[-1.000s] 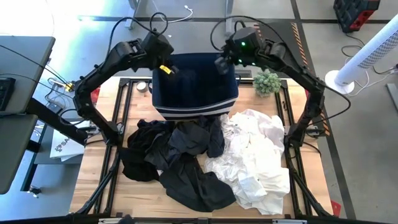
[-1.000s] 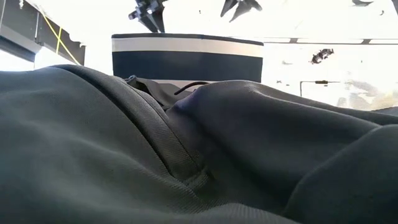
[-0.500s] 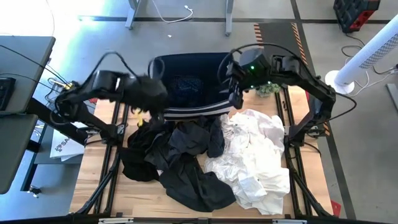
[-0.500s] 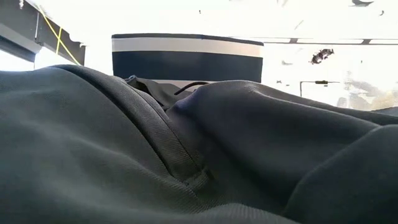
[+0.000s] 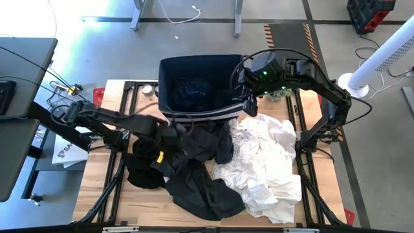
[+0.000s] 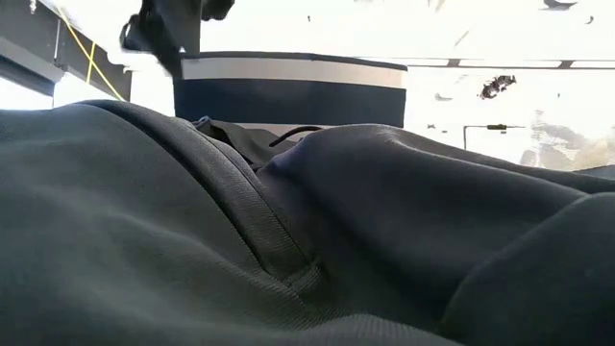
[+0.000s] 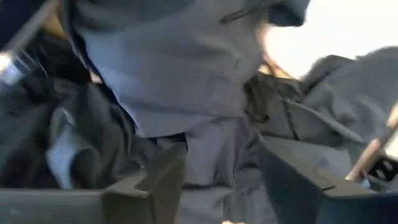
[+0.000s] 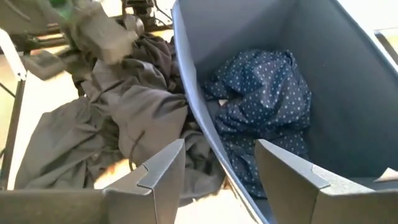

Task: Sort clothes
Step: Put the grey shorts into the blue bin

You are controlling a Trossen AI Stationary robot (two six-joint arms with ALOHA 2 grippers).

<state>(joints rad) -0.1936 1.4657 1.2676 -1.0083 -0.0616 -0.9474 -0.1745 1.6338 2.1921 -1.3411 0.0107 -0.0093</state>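
Observation:
A pile of black clothes (image 5: 187,162) lies on the table's left and middle, and it fills the front of the low view (image 6: 288,240). White clothes (image 5: 265,162) lie to its right. A dark navy speckled garment (image 8: 267,99) lies inside the navy striped bin (image 5: 200,115) at the far middle. My left gripper (image 5: 165,152) is open, low over the black pile (image 7: 186,93). My right gripper (image 8: 221,177) is open at the bin's near right corner (image 5: 248,103). Its fingers stand on either side of the bin's wall (image 8: 193,93).
A small green plant (image 5: 283,94) stands right of the bin, behind my right arm. The bin (image 6: 288,86) rises behind the pile in the low view. A white fan (image 5: 381,58) stands off the table's right. The table's bare wood (image 5: 110,181) shows at the left.
My left gripper has swung from above the bin's far left corner toward the table's near edge and down onto the black pile. My right gripper has gone from above the bin's far right corner toward the near edge, level, to the bin's near right corner.

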